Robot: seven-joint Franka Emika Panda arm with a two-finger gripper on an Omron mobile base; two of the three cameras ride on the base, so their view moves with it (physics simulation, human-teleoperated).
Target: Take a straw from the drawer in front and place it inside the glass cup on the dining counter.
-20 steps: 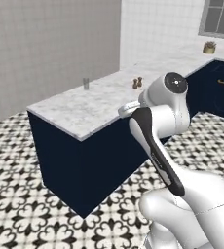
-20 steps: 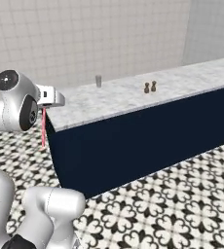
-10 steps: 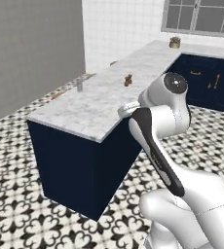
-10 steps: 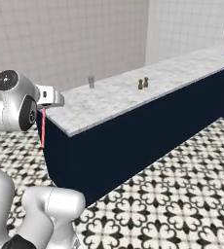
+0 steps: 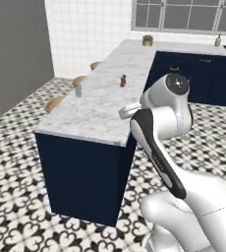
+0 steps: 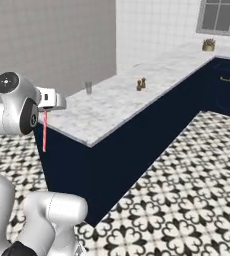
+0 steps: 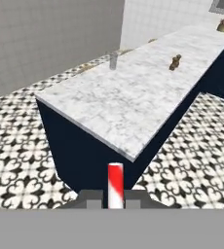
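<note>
I am mid-carry: my tool (image 7: 115, 198) is clenched on the straw (image 6: 45, 131), which hangs beside the dining worktop (image 7: 133, 102). The glass cup (image 7: 113, 62) stands far across it; next I must reach above the cup.

The long white-grey marble dining counter (image 6: 112, 107) stands in front of the robot. The small clear glass cup (image 6: 88, 88) stands on it near its far edge. The two small brown wooden shakers (image 6: 141, 84) stand further along the top. The thin pink-red straw (image 6: 45, 131) hangs before the counter's near end.
</note>
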